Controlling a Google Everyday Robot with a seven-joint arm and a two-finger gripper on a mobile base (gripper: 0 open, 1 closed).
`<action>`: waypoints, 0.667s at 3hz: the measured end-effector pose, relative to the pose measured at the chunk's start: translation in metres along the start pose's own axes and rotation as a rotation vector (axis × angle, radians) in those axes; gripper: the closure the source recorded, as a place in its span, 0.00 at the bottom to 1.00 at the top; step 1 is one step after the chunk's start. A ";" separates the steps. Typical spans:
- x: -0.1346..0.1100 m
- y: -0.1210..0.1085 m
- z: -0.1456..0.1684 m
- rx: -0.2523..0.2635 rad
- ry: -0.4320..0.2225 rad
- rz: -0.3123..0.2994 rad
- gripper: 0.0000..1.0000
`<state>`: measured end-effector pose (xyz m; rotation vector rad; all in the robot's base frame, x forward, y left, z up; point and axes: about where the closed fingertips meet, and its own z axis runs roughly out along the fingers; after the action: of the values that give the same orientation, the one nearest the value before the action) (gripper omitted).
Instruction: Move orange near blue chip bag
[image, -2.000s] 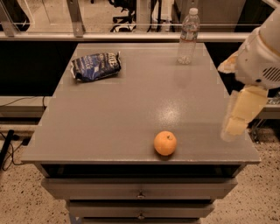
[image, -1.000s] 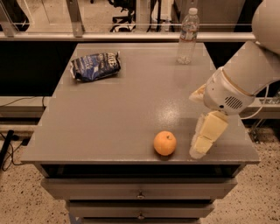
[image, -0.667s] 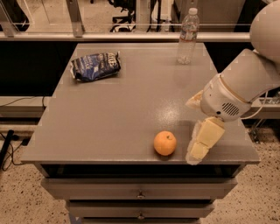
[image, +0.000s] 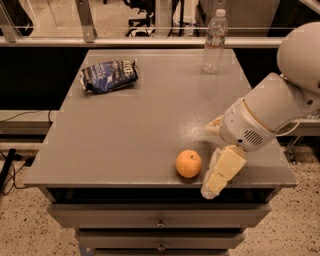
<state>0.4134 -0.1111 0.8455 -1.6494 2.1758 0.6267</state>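
Note:
The orange sits on the grey table near its front edge, right of centre. The blue chip bag lies crumpled at the table's back left, far from the orange. My gripper hangs from the white arm on the right, pointing down at the table's front edge, just right of the orange and very close to it. It holds nothing that I can see.
A clear plastic water bottle stands upright at the table's back right. The table has drawers below its front edge. A rail and chair legs lie behind the table. Cables lie on the floor at the left.
The arm has swung in from the right and moved left and down toward the orange. The gripper now hangs right beside it. The orange, bag and bottle have not moved.

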 end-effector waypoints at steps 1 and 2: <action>-0.014 0.004 0.010 -0.020 -0.056 0.002 0.00; -0.027 0.008 0.015 -0.041 -0.093 0.004 0.17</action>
<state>0.4128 -0.0791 0.8480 -1.6038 2.1140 0.7383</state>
